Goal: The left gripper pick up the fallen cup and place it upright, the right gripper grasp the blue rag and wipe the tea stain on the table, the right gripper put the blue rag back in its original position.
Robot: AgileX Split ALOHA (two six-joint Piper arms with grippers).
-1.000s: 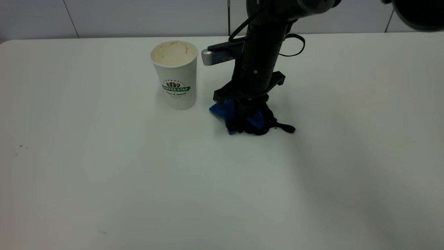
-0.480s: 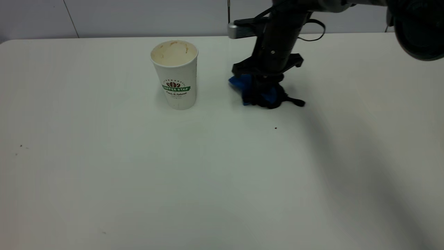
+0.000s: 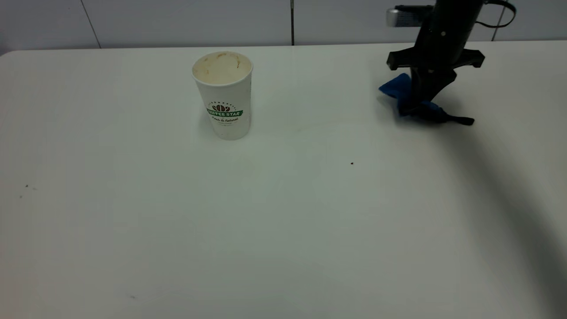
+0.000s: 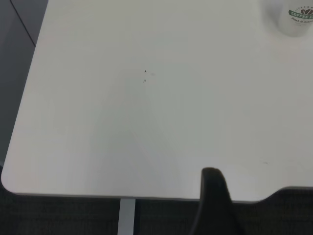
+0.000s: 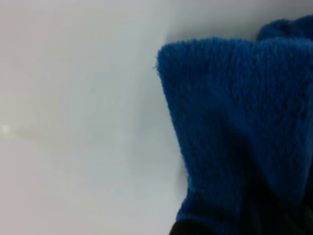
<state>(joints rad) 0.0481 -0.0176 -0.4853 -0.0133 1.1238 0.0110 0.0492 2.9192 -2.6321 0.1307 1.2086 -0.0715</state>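
Note:
The cup [image 3: 223, 95] stands upright on the table [image 3: 177, 221], left of centre towards the back; its base also shows in the left wrist view [image 4: 298, 17]. My right gripper [image 3: 414, 108] is at the table's far right back, pointing down and shut on the blue rag [image 3: 395, 87], which touches the tabletop with its black loop tail trailing right. The rag fills the right half of the right wrist view [image 5: 234, 122]. No tan tea stain shows. My left gripper [image 4: 211, 205] is out of the exterior view, held back over the table's near-left edge.
A tiny dark speck [image 3: 352, 163] lies right of centre on the table, and two more [image 3: 26, 187] lie near its left edge. A grey wall runs behind the table. The right arm's shadow falls across the right side.
My right gripper has carried the blue rag from just right of the cup to the far right back of the table. The cup has not moved.

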